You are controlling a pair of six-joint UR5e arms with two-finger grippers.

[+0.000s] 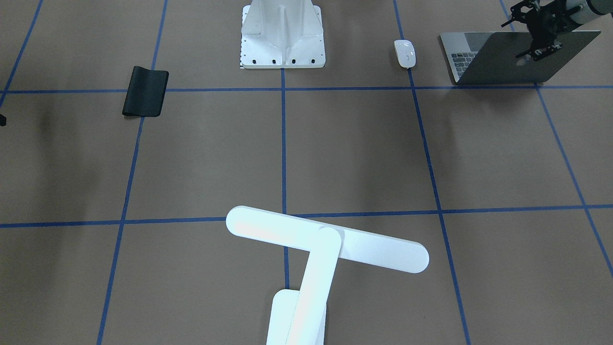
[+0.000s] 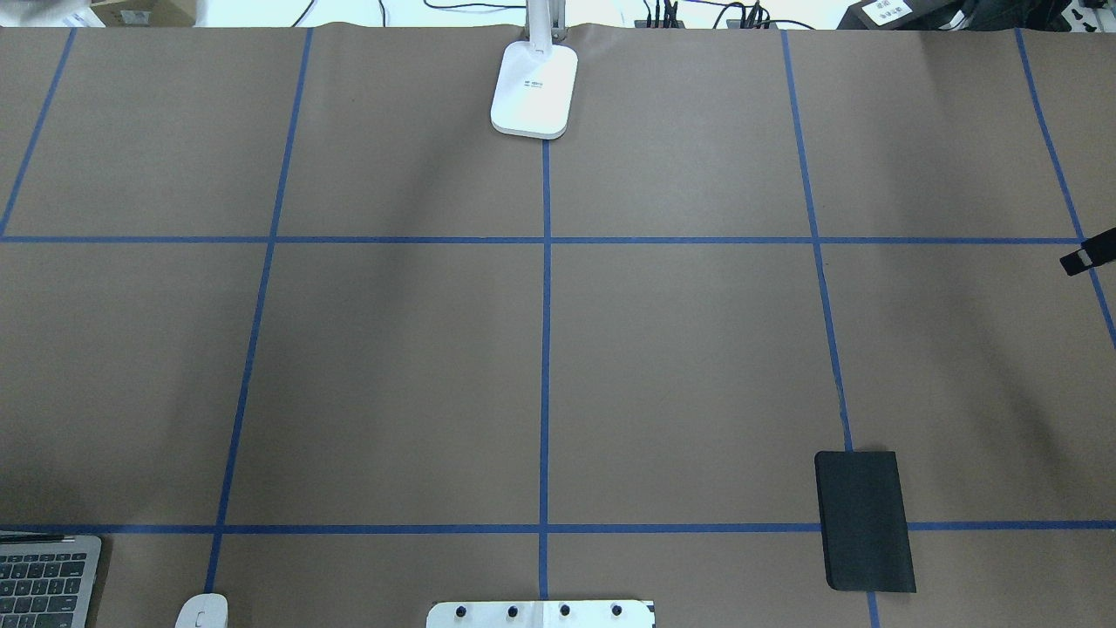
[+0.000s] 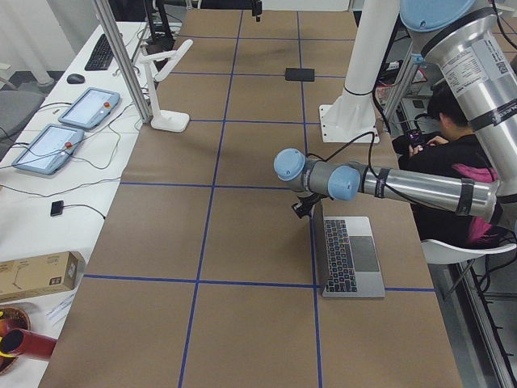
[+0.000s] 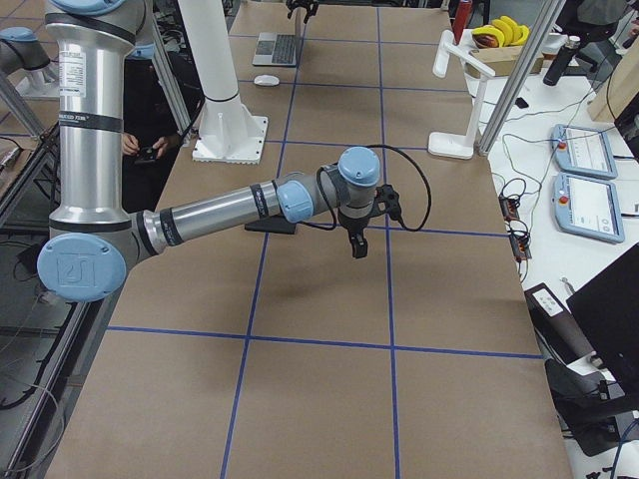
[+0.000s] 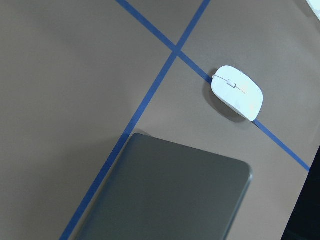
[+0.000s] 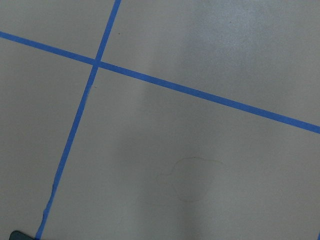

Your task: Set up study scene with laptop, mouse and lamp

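The laptop [image 1: 507, 60] stands open at the near left of the table, its grey lid with the logo facing the front view. Its keyboard shows in the overhead view [image 2: 39, 580]. My left gripper [image 1: 536, 50] hovers at the lid's outer face, fingers apart and holding nothing. The left wrist view shows the lid [image 5: 170, 192] below and the white mouse [image 5: 237, 92] beside it. The mouse [image 1: 405, 53] lies on the table right of the laptop. The lit lamp [image 1: 327, 238] stands at the far middle edge. My right gripper [image 4: 357, 244] hangs open and empty over bare table.
A flat black pad [image 2: 863, 521] lies at the near right on a tape line. The white flanged pedestal [image 1: 282, 36] stands at the near middle. Blue tape lines grid the brown table. A seated person [image 3: 452, 153] is behind the robot.
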